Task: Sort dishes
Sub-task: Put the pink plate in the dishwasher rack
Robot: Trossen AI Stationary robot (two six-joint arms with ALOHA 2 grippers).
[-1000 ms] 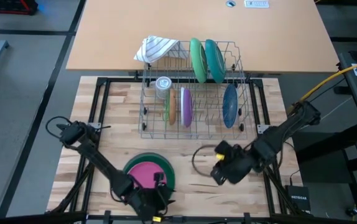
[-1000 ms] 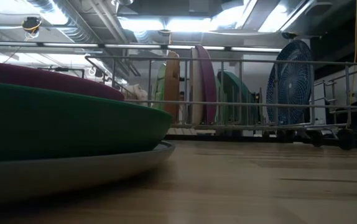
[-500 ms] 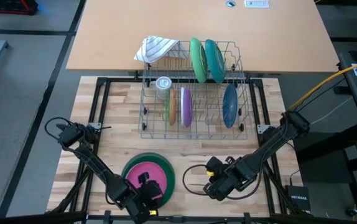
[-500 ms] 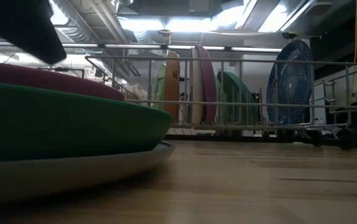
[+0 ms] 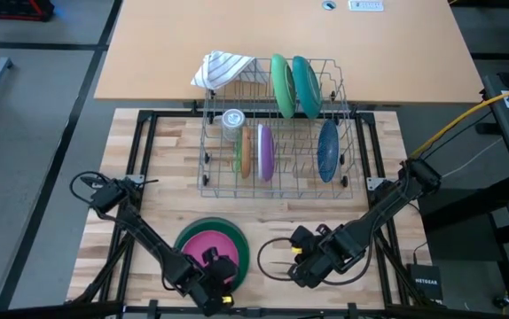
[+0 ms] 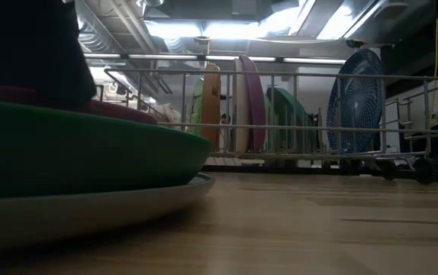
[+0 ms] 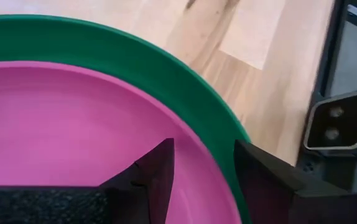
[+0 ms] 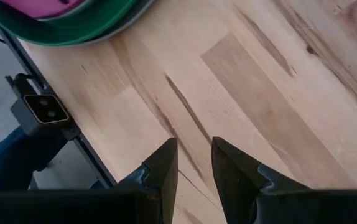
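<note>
Overhead, the left tool (image 5: 217, 268) sits on the pink plate (image 5: 203, 249), stacked in the green plate (image 5: 241, 248) at the table's (image 5: 170, 168) near left; the right tool (image 5: 297, 262) hovers just right. More dishes stand in the rack (image 5: 277, 137) farther off. Left wrist: parted fingers (image 7: 160, 171) straddle the pink rim, not clamped. Right wrist: fingers (image 8: 160, 168) released, empty, above bare wood.

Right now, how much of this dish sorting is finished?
Part done, it seems: a stack lies on the wooden table, a round pink plastic plate on a dark green one, a pale plate beneath. The left gripper, jaws open, straddles the pink plate's rim. Six dishes stand in the wire rack. The right gripper holds nothing.
</note>
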